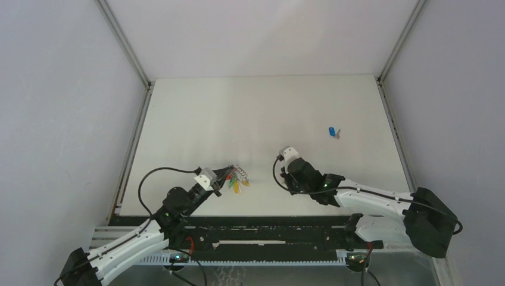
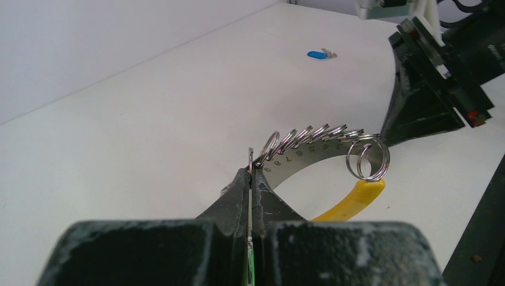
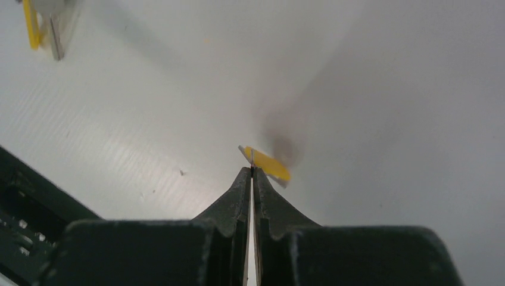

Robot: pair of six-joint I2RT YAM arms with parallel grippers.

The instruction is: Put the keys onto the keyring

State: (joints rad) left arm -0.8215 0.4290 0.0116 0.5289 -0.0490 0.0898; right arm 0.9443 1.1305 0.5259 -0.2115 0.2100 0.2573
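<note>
My left gripper (image 2: 251, 171) is shut on the keyring (image 2: 271, 145), pinching one silver ring at the end of a curved, numbered metal strip that carries several small rings. A yellow-capped key (image 2: 356, 195) hangs from the far ring. In the top view the left gripper (image 1: 224, 177) holds the bunch of coloured keys (image 1: 238, 179) at the near left of the table. My right gripper (image 3: 252, 171) is shut on the yellow-orange key (image 3: 269, 164), held edge-on close to the table surface. The right gripper (image 1: 286, 162) is to the right of the keyring. The blue key (image 1: 332, 131) lies alone on the table at the far right, and it also shows in the left wrist view (image 2: 317, 55).
The white table (image 1: 250, 113) is walled by grey panels on the left, back and right. The right arm's black fingers (image 2: 420, 110) stand close behind the keyring in the left wrist view. The keyring shows blurred at the top left of the right wrist view (image 3: 41, 24).
</note>
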